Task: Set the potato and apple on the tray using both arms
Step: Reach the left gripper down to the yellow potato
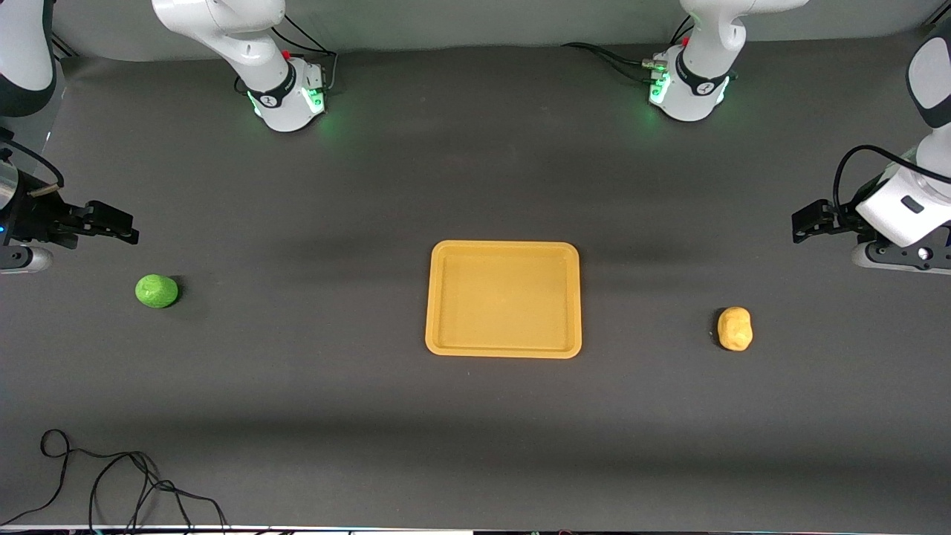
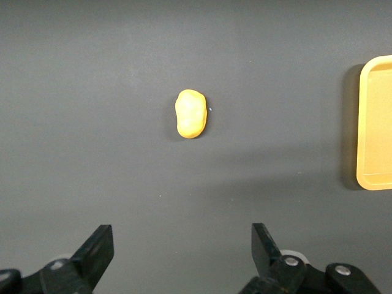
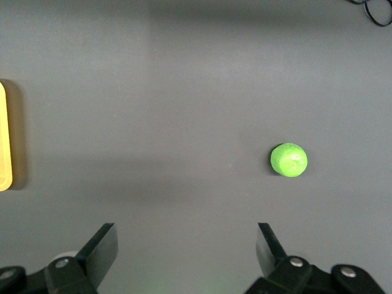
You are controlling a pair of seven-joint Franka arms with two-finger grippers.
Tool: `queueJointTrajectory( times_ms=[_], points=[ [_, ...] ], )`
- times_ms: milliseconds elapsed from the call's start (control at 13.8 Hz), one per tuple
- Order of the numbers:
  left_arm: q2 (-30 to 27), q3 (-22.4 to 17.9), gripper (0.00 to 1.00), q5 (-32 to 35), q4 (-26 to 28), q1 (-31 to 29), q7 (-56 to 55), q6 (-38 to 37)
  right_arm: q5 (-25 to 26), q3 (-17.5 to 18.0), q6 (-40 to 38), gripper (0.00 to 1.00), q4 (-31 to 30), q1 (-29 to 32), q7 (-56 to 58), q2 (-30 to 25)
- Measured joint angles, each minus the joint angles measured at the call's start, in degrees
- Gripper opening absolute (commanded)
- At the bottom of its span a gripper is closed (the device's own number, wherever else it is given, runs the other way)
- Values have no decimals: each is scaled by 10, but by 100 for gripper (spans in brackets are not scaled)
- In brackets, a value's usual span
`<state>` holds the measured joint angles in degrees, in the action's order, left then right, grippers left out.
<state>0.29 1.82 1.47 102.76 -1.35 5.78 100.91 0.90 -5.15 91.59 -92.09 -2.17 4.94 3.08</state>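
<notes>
Both grippers hang spread wide and empty, the left gripper point(image 1: 806, 221) near the potato point(image 1: 735, 328) at its table end, the right gripper point(image 1: 119, 223) near the apple point(image 1: 157, 290); each should centre over its item before descending, tray point(image 1: 504, 349) mid-table.

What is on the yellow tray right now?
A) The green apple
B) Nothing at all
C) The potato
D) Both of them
B: the tray holds nothing, while the apple lies on the table toward the right arm's end and the potato lies on the table toward the left arm's end, each well apart from the tray.
</notes>
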Motion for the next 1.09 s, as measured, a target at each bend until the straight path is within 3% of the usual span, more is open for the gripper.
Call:
queueJointTrajectory(
  times_ms=[434, 651, 796, 1086],
  points=[
    [1, 0, 100, 1, 12, 0, -1, 13, 0, 0, 0, 100, 0, 0, -5, 0],
    [12, 0, 100, 1, 93, 0, -1, 146, 0, 0, 0, 100, 0, 0, -5, 0],
    [48, 0, 99, 1, 140, 0, 0, 225, 0, 0, 0, 100, 0, 0, -5, 0],
    [158, -1, 98, 1, 138, 0, 0, 317, 0, 0, 0, 100, 0, 0, -5, 0]
  ],
)
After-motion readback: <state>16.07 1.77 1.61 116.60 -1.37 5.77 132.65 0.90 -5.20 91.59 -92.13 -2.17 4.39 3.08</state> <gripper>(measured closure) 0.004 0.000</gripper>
